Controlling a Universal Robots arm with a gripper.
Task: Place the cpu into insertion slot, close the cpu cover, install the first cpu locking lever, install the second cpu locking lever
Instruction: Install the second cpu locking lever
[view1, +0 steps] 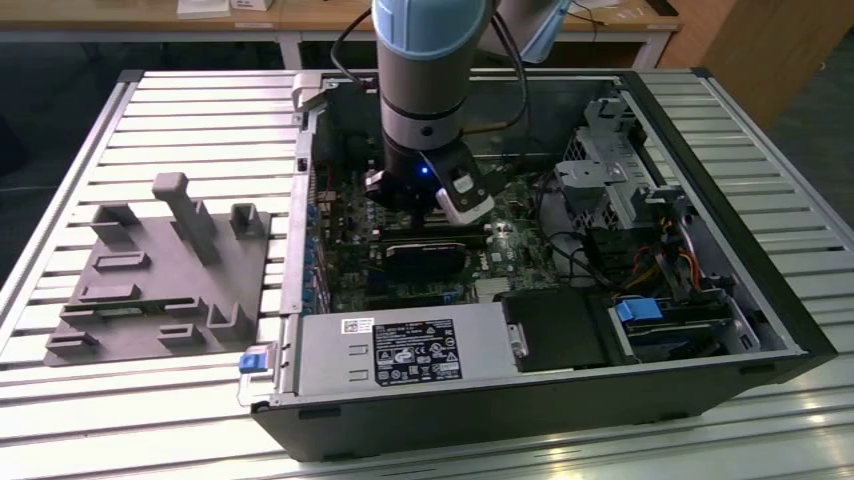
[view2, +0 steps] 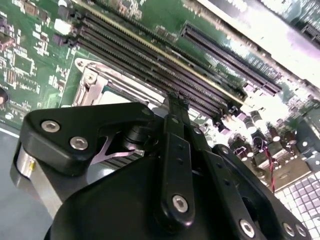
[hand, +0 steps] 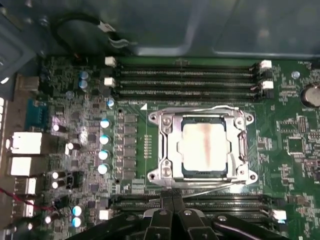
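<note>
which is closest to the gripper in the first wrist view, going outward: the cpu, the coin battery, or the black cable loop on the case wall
From the gripper, which sits by the memory slots:
1. The cpu, seated in the socket under the cpu cover, just past the fingertips.
2. The coin battery, off toward the board's edge.
3. The black cable loop, beyond the far memory slots, against the case wall.

Cpu (hand: 206, 148): flat square chip, pale silver top with a faint brownish streak down the middle, lying level inside the insertion slot (hand: 202, 146). Slot sits on the green board between two banks of long black memory slots (hand: 185, 80). Cpu cover (hand: 168, 145): silvery frame, lying flat over the slot, its square opening ringing the chip.
</note>
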